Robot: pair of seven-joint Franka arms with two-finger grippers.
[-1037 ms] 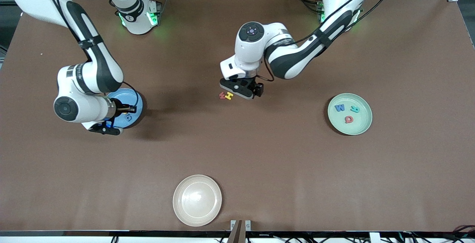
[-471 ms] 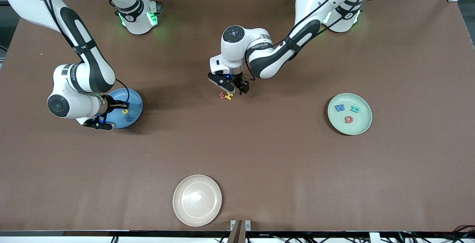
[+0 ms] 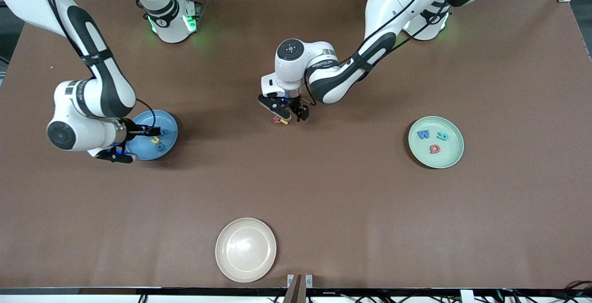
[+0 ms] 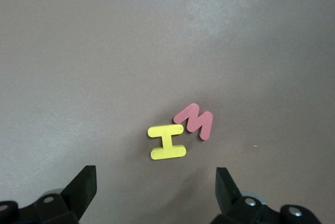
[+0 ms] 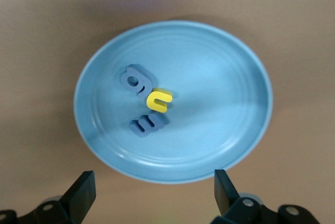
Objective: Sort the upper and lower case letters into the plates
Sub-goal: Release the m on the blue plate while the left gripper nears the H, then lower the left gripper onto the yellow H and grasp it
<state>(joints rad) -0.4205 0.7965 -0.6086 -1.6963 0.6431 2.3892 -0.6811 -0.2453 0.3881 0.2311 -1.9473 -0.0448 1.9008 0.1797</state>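
A yellow letter H (image 4: 167, 142) and a red letter M (image 4: 193, 120) lie touching on the bare table near its middle; the red one (image 3: 276, 119) and the yellow one (image 3: 284, 121) also show in the front view. My left gripper (image 3: 286, 111) (image 4: 155, 192) is open and empty, low over them. The blue plate (image 3: 169, 125) (image 5: 220, 77) holds a yellow letter (image 5: 158, 100) and two blue-grey letters (image 5: 135, 80). My right gripper (image 3: 138, 145) (image 5: 154, 190) is open and empty over the plate's rim. The mint green plate (image 3: 455, 152) holds a blue W (image 3: 422, 133), a teal letter (image 3: 443, 136) and a red letter (image 3: 434, 148).
A cream-white plate (image 3: 245, 249) stands empty near the table's front edge. The brown table (image 3: 351, 201) lies bare between the plates.
My left gripper has moved toward the right arm's end and come down over the two loose letters. My right gripper has opened over the blue plate.
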